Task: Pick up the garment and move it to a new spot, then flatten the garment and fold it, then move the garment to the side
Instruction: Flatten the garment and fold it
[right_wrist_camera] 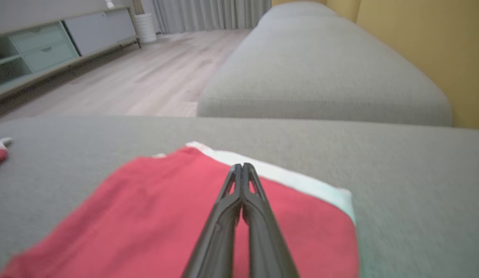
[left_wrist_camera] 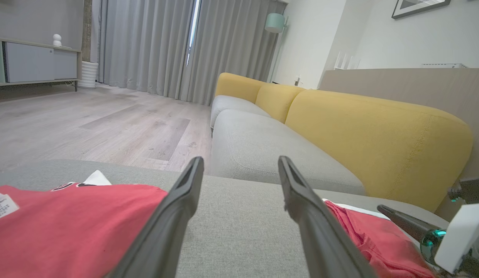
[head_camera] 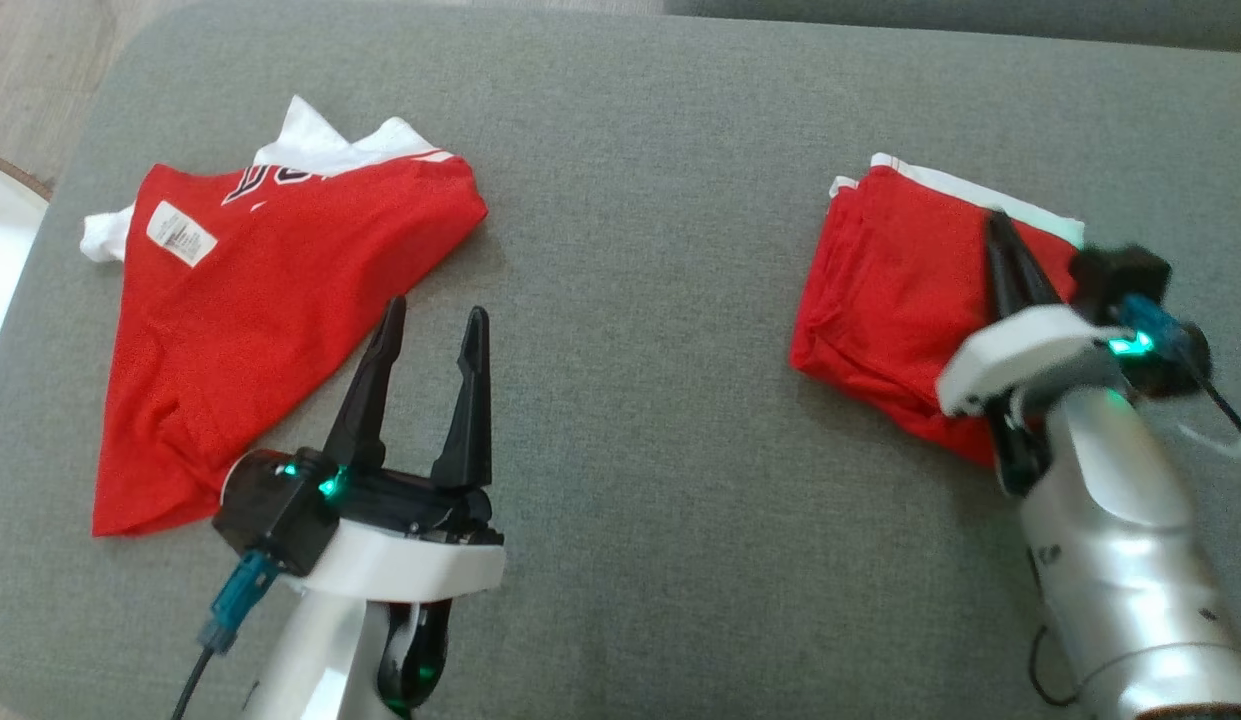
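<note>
A folded red garment (head_camera: 900,280) with a white edge lies at the right of the grey cushion (head_camera: 660,300). My right gripper (head_camera: 998,215) is over its top, shut, its tips pressed together with no cloth seen between them (right_wrist_camera: 242,166); the folded garment (right_wrist_camera: 146,216) spreads under the fingers. A second red and white garment (head_camera: 250,300) with a white label lies loose and creased at the left. My left gripper (head_camera: 436,306) stands open just right of its lower edge, nothing between the fingers. In the left wrist view the left gripper (left_wrist_camera: 240,160) has the loose garment (left_wrist_camera: 69,224) on its left and the folded garment (left_wrist_camera: 363,235) on its right.
The cushion's rounded edge meets wooden floor (head_camera: 40,60) at the top left, with a white object (head_camera: 0,240) at the left edge. A grey sofa seat (left_wrist_camera: 262,146) with yellow back cushions (left_wrist_camera: 378,135) lies beyond. Bare grey fabric separates the two garments.
</note>
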You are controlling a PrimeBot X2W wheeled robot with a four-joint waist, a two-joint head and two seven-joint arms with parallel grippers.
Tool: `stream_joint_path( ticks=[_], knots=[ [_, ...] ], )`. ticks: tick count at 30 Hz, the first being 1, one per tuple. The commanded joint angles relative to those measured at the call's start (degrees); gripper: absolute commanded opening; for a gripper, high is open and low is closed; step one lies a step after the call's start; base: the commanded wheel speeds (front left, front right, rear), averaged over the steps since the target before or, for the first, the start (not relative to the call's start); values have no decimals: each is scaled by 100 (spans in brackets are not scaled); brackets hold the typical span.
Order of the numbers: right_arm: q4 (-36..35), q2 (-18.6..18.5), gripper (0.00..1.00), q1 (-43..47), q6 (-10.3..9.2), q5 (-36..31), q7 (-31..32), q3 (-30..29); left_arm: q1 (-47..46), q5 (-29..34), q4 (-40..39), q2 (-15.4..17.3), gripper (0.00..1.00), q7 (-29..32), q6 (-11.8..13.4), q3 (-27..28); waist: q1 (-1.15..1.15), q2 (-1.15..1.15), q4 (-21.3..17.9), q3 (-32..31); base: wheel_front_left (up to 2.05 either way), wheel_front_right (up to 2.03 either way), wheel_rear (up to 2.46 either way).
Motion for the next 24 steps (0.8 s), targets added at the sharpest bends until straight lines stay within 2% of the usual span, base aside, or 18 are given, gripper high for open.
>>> stream_joint_path(
  ticks=[1, 4, 8, 11, 16, 19, 22, 24],
  knots=[
    [-221, 41, 0, -188, 37, 85, -69, 224, -216, -14, -167, 22, 100, -37, -27, 210, 0, 0, -1, -11, 0, 0, 0],
    [-288, 41, 0, -108, 37, 483, -72, 896, -229, -28, -176, 22, 100, -37, -28, 192, 0, 0, 21, -40, 0, 0, 0],
    [207, 41, 0, 12, 37, 700, 68, 1635, -220, -46, -178, 22, 100, -37, -26, 170, 0, 0, 42, -79, 0, 0, 0],
    [524, 41, 0, 79, 37, 867, 245, 1960, -206, -54, -174, 22, 100, -37, -19, 159, 0, 0, 54, -106, 0, 0, 0],
    [580, 41, 0, 172, 37, 1227, 175, 2372, -154, -34, -154, 22, 100, -37, -1, 245, 0, 0, -34, -183, 0, 0, 0],
    [415, 41, 0, 154, 37, 1365, 0, 2285, -106, -11, -154, 22, 100, -37, 7, 309, 0, 0, -194, -298, 0, 0, 0],
    [133, 41, 0, 165, 37, 1311, -63, 1890, -74, 20, -173, 22, 100, -37, 14, 353, 0, 0, -348, -402, 0, 0, 0],
    [-322, 41, 0, 262, 37, 1153, -70, 1567, -47, 43, -191, 22, 100, -37, 22, 390, 0, 0, -462, -466, 0, 0, 0]
  ],
)
